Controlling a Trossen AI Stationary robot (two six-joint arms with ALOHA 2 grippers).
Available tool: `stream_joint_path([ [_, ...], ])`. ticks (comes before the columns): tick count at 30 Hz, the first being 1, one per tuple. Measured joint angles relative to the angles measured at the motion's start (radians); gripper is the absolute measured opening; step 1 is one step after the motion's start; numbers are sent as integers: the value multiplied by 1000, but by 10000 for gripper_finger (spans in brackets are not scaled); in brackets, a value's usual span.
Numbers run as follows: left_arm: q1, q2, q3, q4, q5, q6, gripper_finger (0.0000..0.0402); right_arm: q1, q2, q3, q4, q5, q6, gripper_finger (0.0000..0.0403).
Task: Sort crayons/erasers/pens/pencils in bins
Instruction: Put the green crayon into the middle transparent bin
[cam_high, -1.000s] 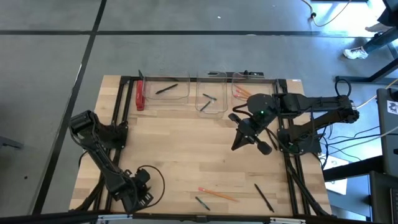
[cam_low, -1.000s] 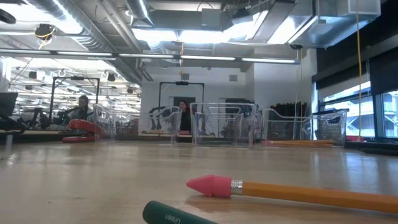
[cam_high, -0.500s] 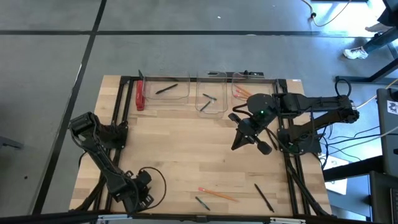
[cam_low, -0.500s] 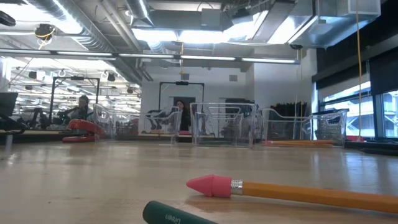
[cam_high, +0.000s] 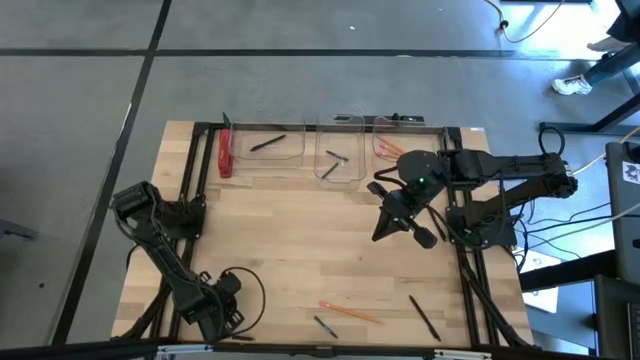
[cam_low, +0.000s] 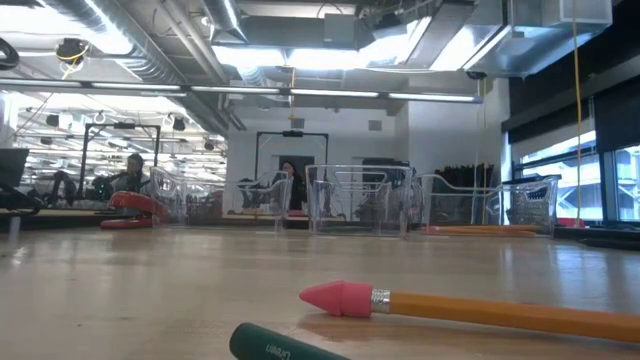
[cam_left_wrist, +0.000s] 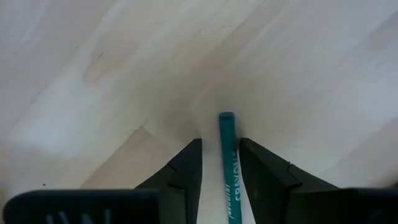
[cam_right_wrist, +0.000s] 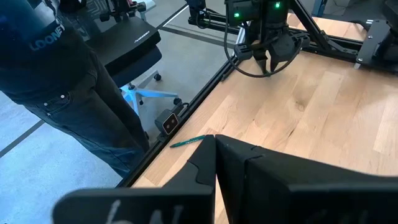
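Observation:
My left gripper (cam_high: 214, 312) is low over the table's near left corner, part open around a teal-green crayon (cam_left_wrist: 227, 163); it also shows in the right wrist view (cam_right_wrist: 272, 67). My right gripper (cam_high: 384, 232) hangs shut and empty above the table's right middle. A pencil (cam_high: 351, 312), a second crayon (cam_high: 325, 325) and a black pen (cam_high: 424, 317) lie flat near the near edge. Three clear bins stand along the far edge. The left bin (cam_high: 266, 146) holds a pen, the middle bin (cam_high: 339, 158) crayons, and the right bin (cam_high: 392, 150) pencils. My left gripper has the crayon's shaft (cam_left_wrist: 229, 177) between its two fingers (cam_left_wrist: 264, 174), and the crayon lies flat on the table. Its flat end (cam_left_wrist: 227, 116) sticks out past the fingertips along the tabletop. The fingers point down at the table.
A thick red bar (cam_high: 225, 155) lies left of the left bin. Black frame rails (cam_high: 190, 190) run along the table's edges. A person (cam_right_wrist: 62, 81) and an office chair (cam_right_wrist: 134, 43) stand beyond the near edge. Bare wood (cam_high: 300, 240) fills the table's middle.

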Motion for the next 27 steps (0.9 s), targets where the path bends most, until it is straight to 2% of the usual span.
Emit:
stream_joint_path([
  [9, 0, 2, 0, 0, 14, 2, 95, 0, 0, 0, 0, 0, 0, 6],
  [21, 0, 24, 5, -6, 17, 5, 11, 0, 0, 0, 0, 0, 0, 6],
  [27, 0, 25, 5, -3, 13, 6, 7, 0, 0, 0, 0, -1, 0, 6],
])
